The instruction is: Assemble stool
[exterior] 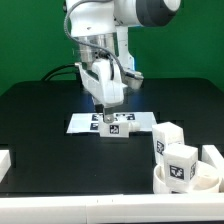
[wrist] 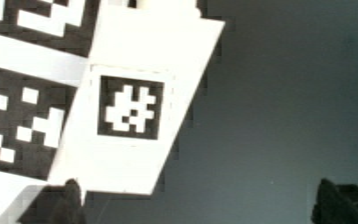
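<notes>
The round white seat disc (exterior: pixel 190 182) sits at the front on the exterior view's right. Two chunky white tagged legs (exterior: pixel 168 138) (exterior: pixel 182 163) stand in it. A third long white tagged block, shaped like a leg (wrist: pixel 137 105), lies on the dark table against the marker board's edge; it also shows in the exterior view (exterior: pixel 122 127). My gripper (exterior: pixel 105 102) hangs low just over that spot. In the wrist view the gripper (wrist: pixel 202 203) is open and empty. One dark fingertip (wrist: pixel 60 200) is beside the block's end, and the other fingertip (wrist: pixel 345 200) is over bare table.
The marker board (exterior: pixel 90 122) lies flat at the table's middle under the arm and fills one side of the wrist view (wrist: pixel 25 90). White rim pieces show at the exterior view's left edge (exterior: pixel 4 160) and right (exterior: pixel 212 154). Cables hang behind the arm.
</notes>
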